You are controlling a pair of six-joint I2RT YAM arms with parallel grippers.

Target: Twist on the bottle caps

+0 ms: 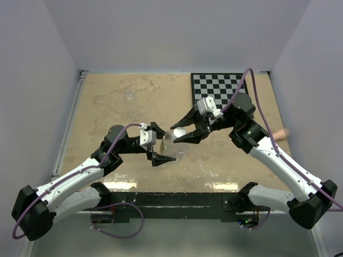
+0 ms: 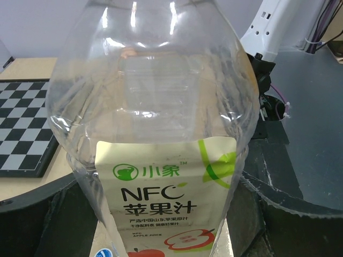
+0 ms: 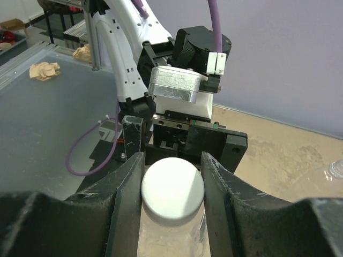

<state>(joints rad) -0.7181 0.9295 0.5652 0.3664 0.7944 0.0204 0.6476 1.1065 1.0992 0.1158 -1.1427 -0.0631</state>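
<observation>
Left gripper: closed across the body of the tall clear plastic bottle with the white juice label, centre of the top view. I read this as a brace, so the tall bottle cannot spin with its cap.
Left wrist view: the labelled wall fills the frame, with a dark finger at each lower corner, against it.
Right gripper: narrow, pinching the round white plastic cap by opposite sides, so wrist roll can drive the thread.
Cap position: on top of the bottle neck, clear plastic just below. I cannot tell whether the thread has caught.
Other items: a small clear object stands on the tan bench, upper left, well apart. I cannot find the blue cap.
Risk, my judgement: a tilted cap would cross-thread.
</observation>
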